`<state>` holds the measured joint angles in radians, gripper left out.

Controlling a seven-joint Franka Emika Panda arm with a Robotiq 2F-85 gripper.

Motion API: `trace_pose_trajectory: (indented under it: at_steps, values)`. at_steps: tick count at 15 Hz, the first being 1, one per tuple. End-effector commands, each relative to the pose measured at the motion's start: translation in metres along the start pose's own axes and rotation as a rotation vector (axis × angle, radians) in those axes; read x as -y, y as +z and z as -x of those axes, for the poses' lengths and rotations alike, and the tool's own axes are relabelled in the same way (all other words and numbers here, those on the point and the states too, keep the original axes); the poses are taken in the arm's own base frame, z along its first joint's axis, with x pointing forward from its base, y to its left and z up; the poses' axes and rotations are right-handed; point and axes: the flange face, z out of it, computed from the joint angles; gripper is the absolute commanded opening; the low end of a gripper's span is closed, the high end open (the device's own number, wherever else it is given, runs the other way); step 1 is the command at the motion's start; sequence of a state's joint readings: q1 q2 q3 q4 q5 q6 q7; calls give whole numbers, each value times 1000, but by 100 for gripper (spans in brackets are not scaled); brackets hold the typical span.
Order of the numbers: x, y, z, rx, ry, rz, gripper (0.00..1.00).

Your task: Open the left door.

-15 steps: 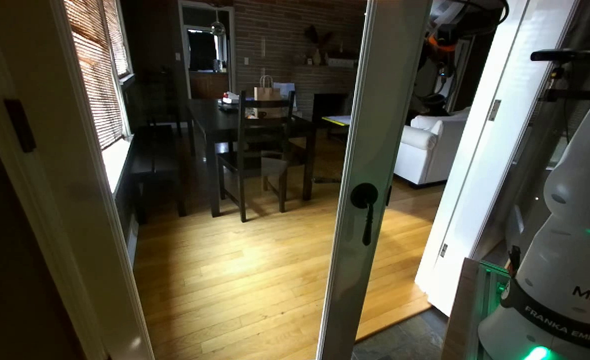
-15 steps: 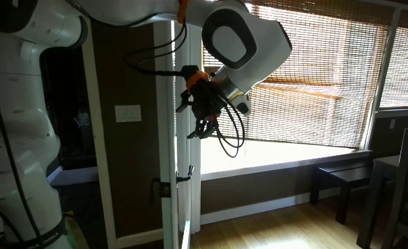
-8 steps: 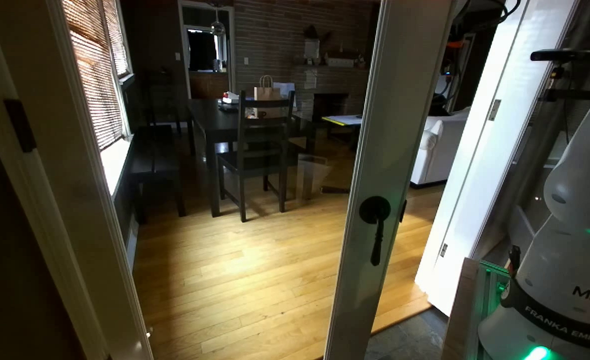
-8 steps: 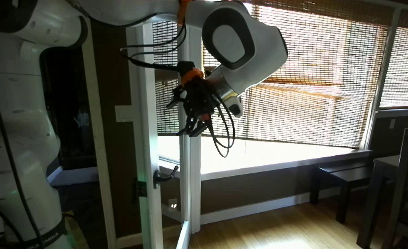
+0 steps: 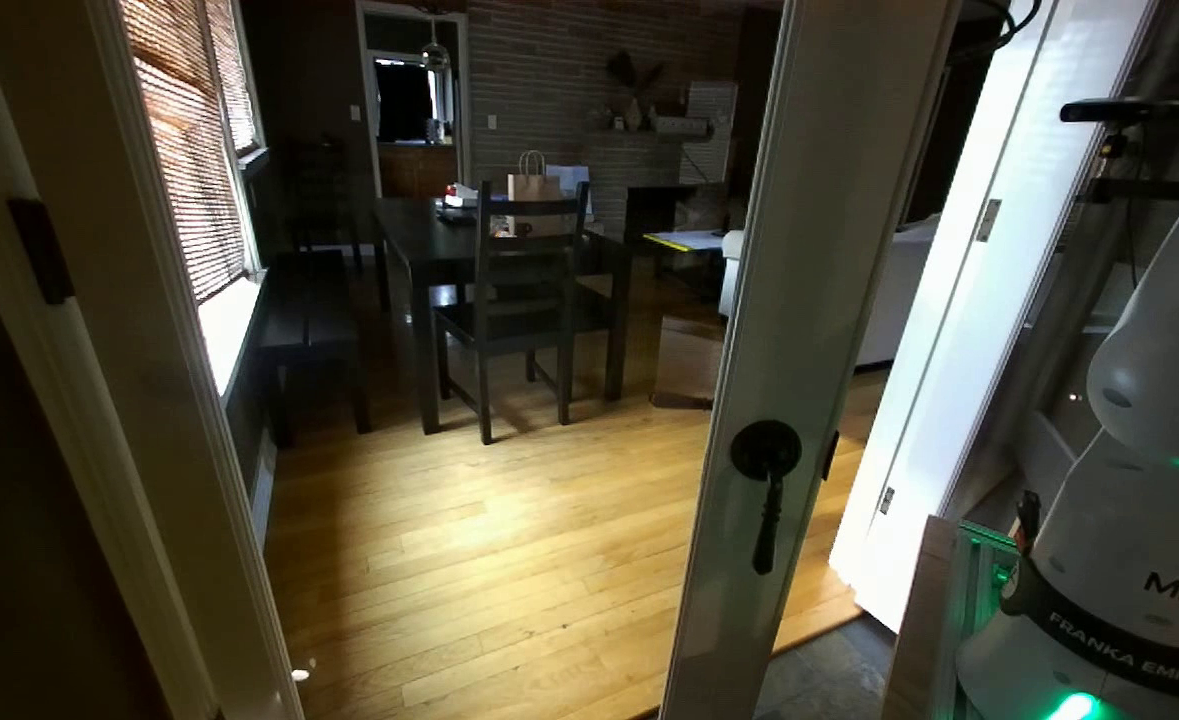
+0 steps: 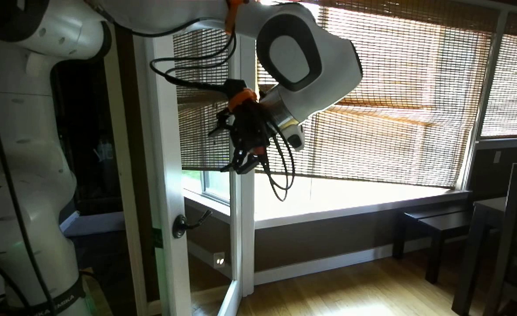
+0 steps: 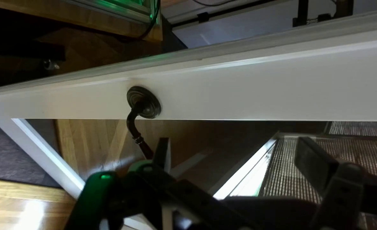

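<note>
The left door (image 5: pixel 829 250) is a tall white-framed leaf with a full-length glass pane. It stands partly open in both exterior views; its white edge rail (image 6: pixel 168 145) shows left of the gripper. A dark lever handle on a round plate (image 5: pixel 767 450) sits on the rail; the handle also shows in an exterior view (image 6: pixel 180 226) and the wrist view (image 7: pixel 143 102). My gripper (image 6: pixel 220 150) is open and empty, in front of the glass, above the handle. In the wrist view the gripper's fingers (image 7: pixel 236 147) are spread wide below the door rail (image 7: pixel 239 76). Whether they touch the glass cannot be told.
A fixed white post with a dark plate (image 5: pixel 41 250) stands at the left. A knobless white leaf (image 5: pixel 959 320) stands near the robot base (image 5: pixel 1099 600). A dark table (image 5: pixel 424 250), chair (image 5: pixel 524 330) and bench (image 6: pixel 438 219) stand beyond. A window with blinds (image 6: pixel 398 109) is behind the gripper.
The door has swung wider, its handle edge moving toward the robot base side, so more glass shows. My gripper has moved slightly the same way and stays open.
</note>
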<state>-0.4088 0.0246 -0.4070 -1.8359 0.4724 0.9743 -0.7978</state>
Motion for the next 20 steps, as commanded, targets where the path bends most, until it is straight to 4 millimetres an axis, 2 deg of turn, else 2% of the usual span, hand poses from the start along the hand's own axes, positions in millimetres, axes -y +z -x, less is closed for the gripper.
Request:
trace_pose_trajectory:
  at_steps: [1, 6, 7, 12, 20]
  values:
    - [1, 18, 1, 74, -43, -78, 100]
    - [4, 43, 2, 169, -142, -179, 100]
    - [0, 63, 0, 182, -165, -198, 100]
    - [7, 94, 5, 171, -180, -277, 100]
    - [26, 123, 30, 63, -181, -391, 100]
